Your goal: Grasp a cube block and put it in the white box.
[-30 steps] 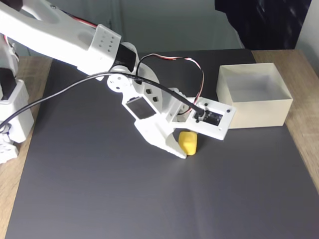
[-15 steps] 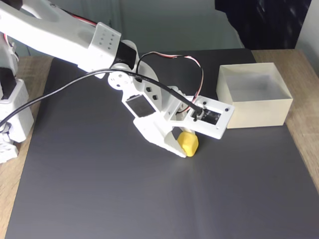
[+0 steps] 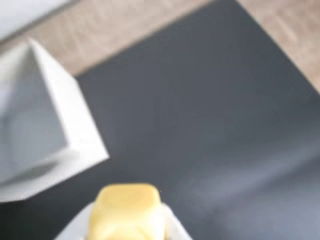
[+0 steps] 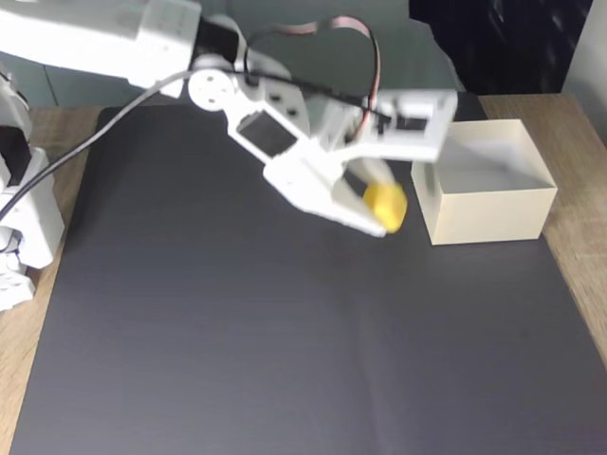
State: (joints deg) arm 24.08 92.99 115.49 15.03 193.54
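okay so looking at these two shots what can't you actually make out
- Wrist view: the gripper is cut off by the bottom edge; the cube block hides its fingertips.
- Wrist view: the white box is blurred and cut by the left edge.
- Fixed view: motion blur smears the cube block and the gripper; the cube's faces are unreadable.

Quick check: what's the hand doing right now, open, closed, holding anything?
Hand: closed on the yellow cube, lifted off the dark mat beside the white box; the wrist view shows the cube between the fingers.
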